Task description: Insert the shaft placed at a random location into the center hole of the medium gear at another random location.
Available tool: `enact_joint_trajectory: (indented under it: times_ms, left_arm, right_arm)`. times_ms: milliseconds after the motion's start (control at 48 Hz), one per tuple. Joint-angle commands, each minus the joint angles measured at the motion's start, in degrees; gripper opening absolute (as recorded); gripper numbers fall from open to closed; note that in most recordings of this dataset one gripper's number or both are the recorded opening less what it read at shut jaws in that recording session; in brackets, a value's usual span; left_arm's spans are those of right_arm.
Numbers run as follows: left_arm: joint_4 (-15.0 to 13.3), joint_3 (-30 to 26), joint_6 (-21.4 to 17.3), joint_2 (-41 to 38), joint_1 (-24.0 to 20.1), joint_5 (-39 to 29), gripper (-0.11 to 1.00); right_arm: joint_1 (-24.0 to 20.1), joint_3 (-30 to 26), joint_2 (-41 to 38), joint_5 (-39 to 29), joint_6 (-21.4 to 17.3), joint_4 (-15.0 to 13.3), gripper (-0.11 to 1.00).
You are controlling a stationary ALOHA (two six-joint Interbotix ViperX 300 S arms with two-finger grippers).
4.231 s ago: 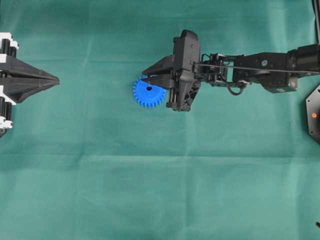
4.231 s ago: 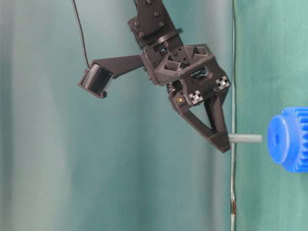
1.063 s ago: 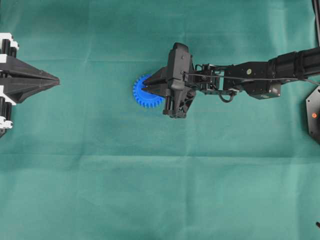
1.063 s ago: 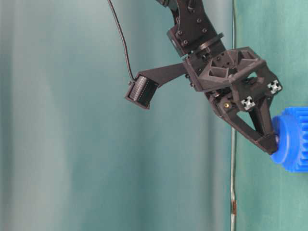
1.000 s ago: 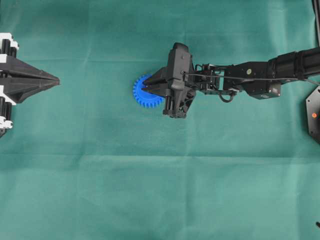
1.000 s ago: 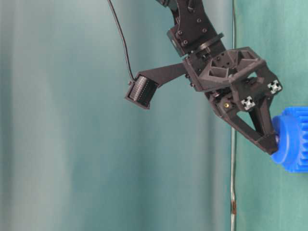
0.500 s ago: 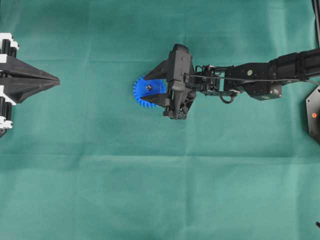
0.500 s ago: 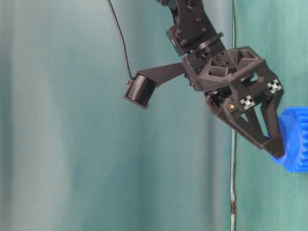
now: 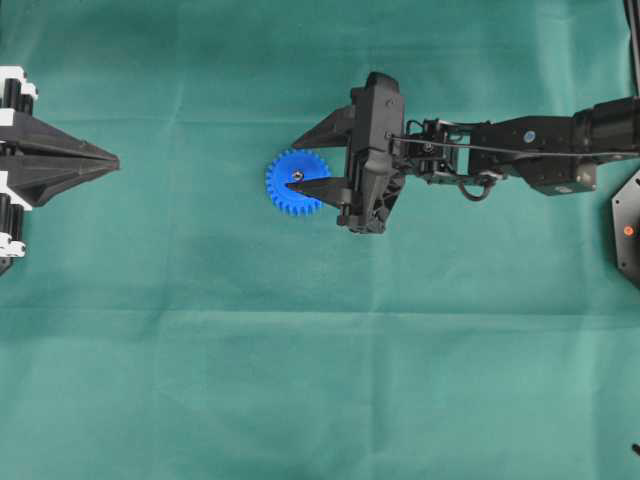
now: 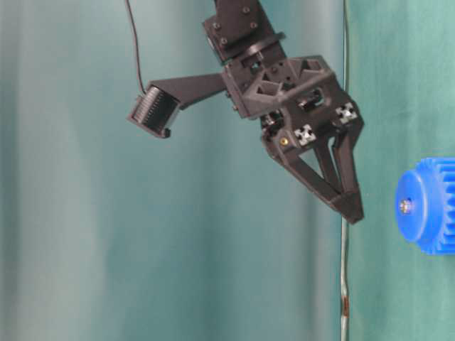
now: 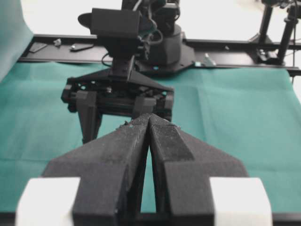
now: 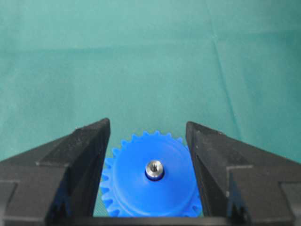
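Note:
The medium gear [image 9: 297, 183] lies flat on the green cloth, bright blue and toothed. The shaft [image 9: 297, 175] stands in its center hole as a small silvery dot [image 12: 154, 168], its top just proud of the hub [image 10: 405, 206]. My right gripper [image 9: 293, 165] hangs open over the gear [image 12: 150, 188], one finger on each side and nothing between them. The table-level view shows the right gripper [image 10: 350, 212] held apart from the gear [image 10: 429, 206], touching nothing. My left gripper [image 9: 112, 160] rests at the far left, shut and empty, its tips [image 11: 149, 118] pressed together.
Green cloth [image 9: 320, 360] covers the whole table. A dark fixture [image 9: 628, 230] sits at the right edge. In the left wrist view the right arm [image 11: 120, 89] stands across from me, with a black rail [image 11: 225, 49] along the table's far edge.
The right gripper has opened, letting go of the shaft, which now stands in the gear. It has lifted away from the gear and shifted slightly right. The left arm has not moved.

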State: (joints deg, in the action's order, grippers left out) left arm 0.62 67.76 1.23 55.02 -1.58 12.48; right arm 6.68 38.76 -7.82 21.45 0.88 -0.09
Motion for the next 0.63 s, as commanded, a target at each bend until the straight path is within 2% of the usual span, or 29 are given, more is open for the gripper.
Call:
enact_joint_trajectory:
  times_ms: [0,604]
  left_arm:
    - [0.2,-0.9,0.1,-0.4,-0.1,0.4,0.00]
    - [0.2,-0.9,0.1,-0.4,-0.1,0.4,0.00]
  right_arm:
    - [-0.2,-0.3,2.2,-0.4,-0.7,0.1,0.69]
    - [-0.4,4.7,5.2,-1.1,-0.9,0.9,0.69]
